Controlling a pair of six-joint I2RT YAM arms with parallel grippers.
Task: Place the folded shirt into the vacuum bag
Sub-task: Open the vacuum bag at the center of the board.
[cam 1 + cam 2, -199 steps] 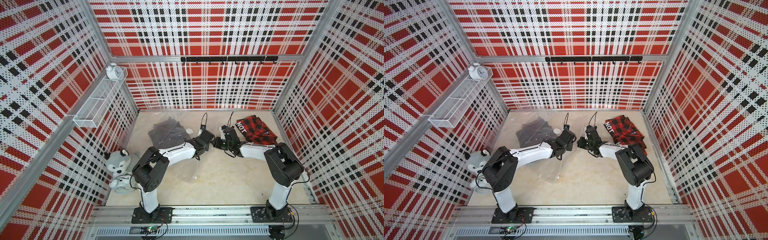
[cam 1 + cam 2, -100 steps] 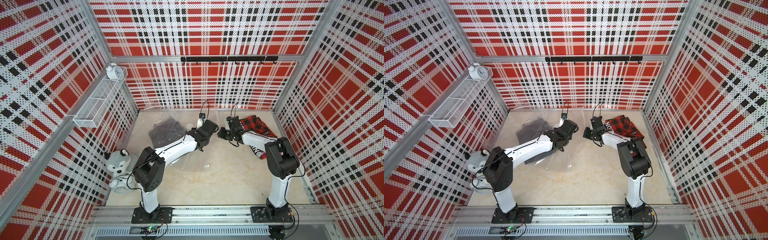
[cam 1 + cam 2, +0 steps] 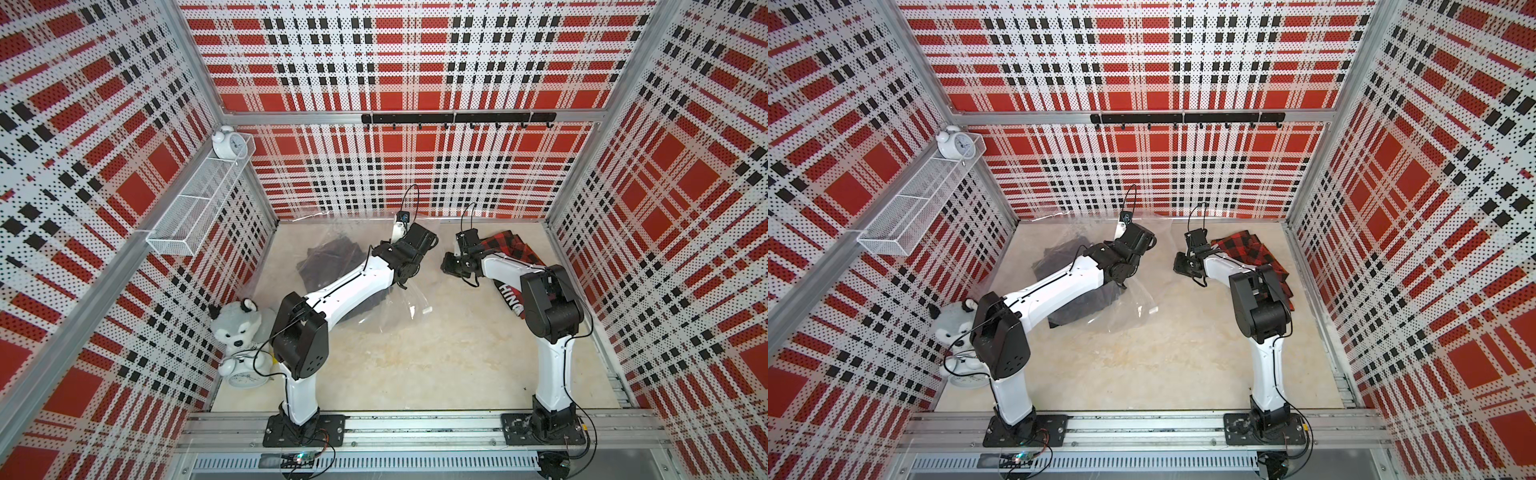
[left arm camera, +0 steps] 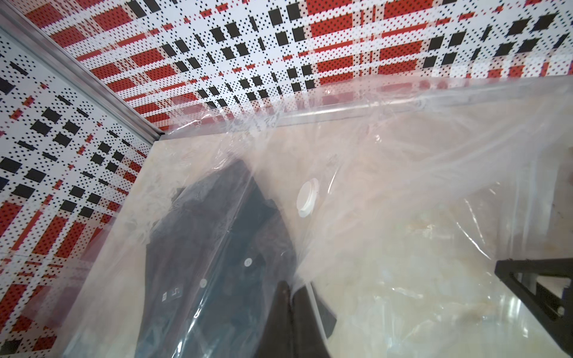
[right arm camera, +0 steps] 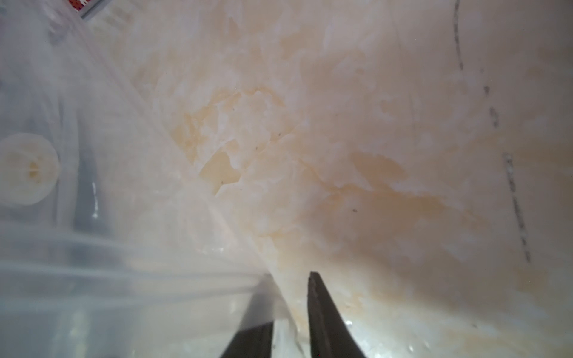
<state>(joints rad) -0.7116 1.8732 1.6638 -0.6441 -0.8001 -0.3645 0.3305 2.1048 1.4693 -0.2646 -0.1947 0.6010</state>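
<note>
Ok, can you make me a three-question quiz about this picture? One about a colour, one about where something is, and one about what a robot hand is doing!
1. What colour is the round valve on the vacuum bag?
A) white
B) blue
C) yellow

2. Where is the red checked shirt?
A) inside the bag
B) on the table, outside the bag
C) held up in the air

3. What is the left gripper doing?
A) standing wide open
B) holding a cup
C) pinched shut on the bag's plastic

Answers:
1. A, the disc shows white in the left wrist view.
2. B, it lies on the table, while the bag holds only a dark shirt.
3. C, its fingers meet with clear film bunched between them.
</note>
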